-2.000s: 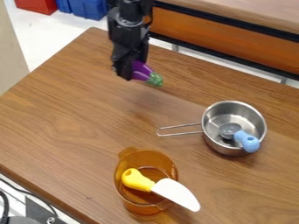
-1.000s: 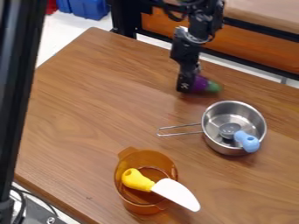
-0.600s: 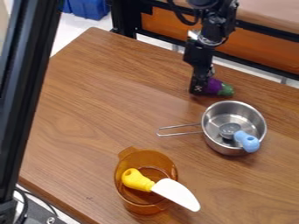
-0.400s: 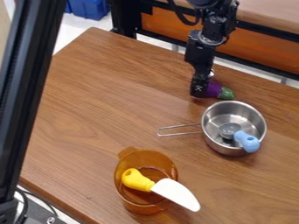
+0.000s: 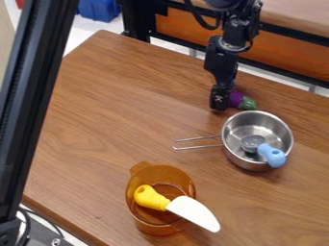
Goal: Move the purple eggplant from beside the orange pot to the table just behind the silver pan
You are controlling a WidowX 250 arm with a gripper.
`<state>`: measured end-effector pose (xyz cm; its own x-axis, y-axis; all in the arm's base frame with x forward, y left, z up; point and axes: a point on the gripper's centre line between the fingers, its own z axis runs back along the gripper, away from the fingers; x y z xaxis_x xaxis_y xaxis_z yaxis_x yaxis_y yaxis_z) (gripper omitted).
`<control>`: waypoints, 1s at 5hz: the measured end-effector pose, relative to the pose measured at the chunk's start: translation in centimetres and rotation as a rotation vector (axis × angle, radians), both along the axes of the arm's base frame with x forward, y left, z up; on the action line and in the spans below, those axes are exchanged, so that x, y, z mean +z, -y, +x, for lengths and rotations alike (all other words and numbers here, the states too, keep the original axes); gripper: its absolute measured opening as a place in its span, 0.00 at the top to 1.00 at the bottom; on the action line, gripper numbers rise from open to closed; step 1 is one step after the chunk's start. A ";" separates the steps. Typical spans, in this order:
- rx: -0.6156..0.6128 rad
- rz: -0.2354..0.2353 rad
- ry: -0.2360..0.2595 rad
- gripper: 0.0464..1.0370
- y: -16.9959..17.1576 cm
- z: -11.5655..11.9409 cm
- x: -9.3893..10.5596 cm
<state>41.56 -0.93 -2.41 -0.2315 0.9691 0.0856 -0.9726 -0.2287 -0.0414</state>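
The purple eggplant (image 5: 237, 99) lies just to the right of the gripper (image 5: 220, 103) in the camera view, against its right side, low over or on the worktop (image 5: 116, 110) and near that surface's far edge. Whether the gripper is clamped on it or spread apart, I cannot tell; contact with the worktop is also hard to confirm. The long axis slants away from the gripper towards the lower right, roughly along the far edge, with the green cap (image 5: 248, 104) at the outer end and the gripper hiding part of the purple body. Next outward is the metal pot (image 5: 237, 158), its rim just beyond the cap on the camera's side, so it crowds the space there. Its wire handle (image 5: 196, 139) points left across the worktop, below the gripper in the view. Inside the pot, a utensil with a blue handle (image 5: 275, 156) leans over the rim at the lower right. Well apart, towards the worktop's near left edge, stands an amber cup (image 5: 156, 230); a toy knife (image 5: 193, 213) lies across it, yellow handle inside and white blade jutting past the rim to the lower right. A black post (image 5: 29, 105) crosses the view's left side, hiding part of the worktop's left edge.
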 end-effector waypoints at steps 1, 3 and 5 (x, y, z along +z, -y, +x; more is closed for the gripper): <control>-0.042 -0.030 0.012 0.04 -0.2 -0.3 1.5; -0.373 0.051 0.113 0.04 -1.7 -1.2 5.7; -0.884 0.095 0.108 0.04 2.7 -3.5 7.5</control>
<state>38.07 -3.64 5.06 0.5851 0.7870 0.1959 -0.7814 0.6117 -0.1236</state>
